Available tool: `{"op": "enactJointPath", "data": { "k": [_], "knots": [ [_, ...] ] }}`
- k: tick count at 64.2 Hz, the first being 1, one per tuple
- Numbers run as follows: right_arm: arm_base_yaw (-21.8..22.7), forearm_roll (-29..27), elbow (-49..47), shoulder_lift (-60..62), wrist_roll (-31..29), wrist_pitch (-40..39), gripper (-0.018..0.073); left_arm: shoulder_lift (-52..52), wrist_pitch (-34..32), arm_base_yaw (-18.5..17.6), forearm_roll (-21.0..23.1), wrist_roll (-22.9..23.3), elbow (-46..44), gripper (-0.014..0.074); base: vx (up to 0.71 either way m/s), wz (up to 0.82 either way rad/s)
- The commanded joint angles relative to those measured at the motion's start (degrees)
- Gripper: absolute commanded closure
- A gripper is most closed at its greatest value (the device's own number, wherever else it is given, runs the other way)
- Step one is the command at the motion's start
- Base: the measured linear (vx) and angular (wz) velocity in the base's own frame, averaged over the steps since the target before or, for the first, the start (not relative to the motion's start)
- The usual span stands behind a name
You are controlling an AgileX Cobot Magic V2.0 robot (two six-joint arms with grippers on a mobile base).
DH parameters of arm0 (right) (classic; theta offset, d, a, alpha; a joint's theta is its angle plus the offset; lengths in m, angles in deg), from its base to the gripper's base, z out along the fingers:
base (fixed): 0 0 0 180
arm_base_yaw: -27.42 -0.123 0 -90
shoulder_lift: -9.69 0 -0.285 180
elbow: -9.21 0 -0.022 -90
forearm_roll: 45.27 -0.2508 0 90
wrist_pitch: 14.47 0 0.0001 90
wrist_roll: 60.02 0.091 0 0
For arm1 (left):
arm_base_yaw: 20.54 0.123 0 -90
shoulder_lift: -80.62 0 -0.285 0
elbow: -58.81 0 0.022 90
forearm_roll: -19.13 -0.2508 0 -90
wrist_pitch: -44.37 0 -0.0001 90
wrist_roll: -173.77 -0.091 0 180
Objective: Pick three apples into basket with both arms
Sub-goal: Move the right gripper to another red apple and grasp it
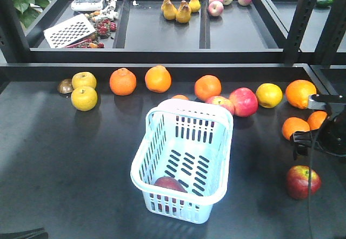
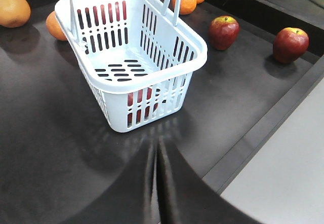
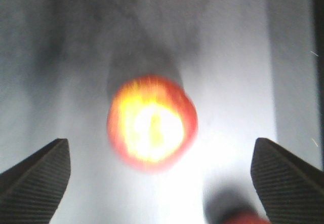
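The right gripper (image 3: 159,150) spreads wide, a blurred apple (image 3: 152,125) centred within its opening; only the left wrist view shows the left gripper (image 2: 155,150) pressed closed, empty, basket (image 2: 198,49) ahead.

1. The dark red round apple (image 1: 169,184) inside the pale blue-white slotted plastic basket (image 1: 189,209) is half hidden by its near wall.
2. Behind the basket's far rim, a round orange citrus fruit (image 1: 180,97) shows only its top.
3. Right of the basket, my black right arm (image 1: 327,136) is cut off by the edge.
4. At my right wrist, a red-and-yellow apple (image 3: 152,127) is blurred and glared out, and my ribbed black fingers (image 3: 35,183) are cut off below.
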Motion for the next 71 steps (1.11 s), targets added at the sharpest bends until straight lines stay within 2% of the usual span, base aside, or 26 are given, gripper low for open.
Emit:
{"op": "enactJointPath", "data": {
  "k": [1,31,39,47,56,65,71],
  "knots": [
    [0.3,0.3,-3.3,-0.2,-0.5,0.1,-0.0134,0.4,-3.3,0.0,1.8,0.3,-1.4,0.0603,0.0,0.0],
    [0.3,0.4,-4.2,-11.2,-1.8,-1.2,-0.008,0.4,-3.3,0.0,1.8,0.3,-1.4,0.0603,0.0,0.0],
    [0.3,0.2,-4.2,-11.9,-3.3,-1.8,-0.0031,0.4,-3.3,0.0,1.8,0.3,-1.4,0.0603,0.0,0.0],
    [0.3,0.2,-4.2,-11.7,-4.2,-1.7,0.0106,0.4,-3.3,0.0,1.8,0.3,-1.4,0.0603,0.0,0.0],
    [0.3,-0.9,-4.2,-10.9,-5.2,-0.6,0.0355,0.4,-3.3,0.0,1.8,0.3,-1.4,0.0603,0.0,0.0],
    [0.3,-5.0,-4.2,-6.7,-11.4,1.7,0.0576,0.4,-3.3,0.0,1.8,0.3,-1.4,0.0603,0.0,0.0],
    [0.3,-7.9,-4.0,-1.1,-15.2,5.1,0.0569,0.4,-3.3,0.0,1.8,0.3,-1.4,0.0603,0.0,0.0]
  ]
}}
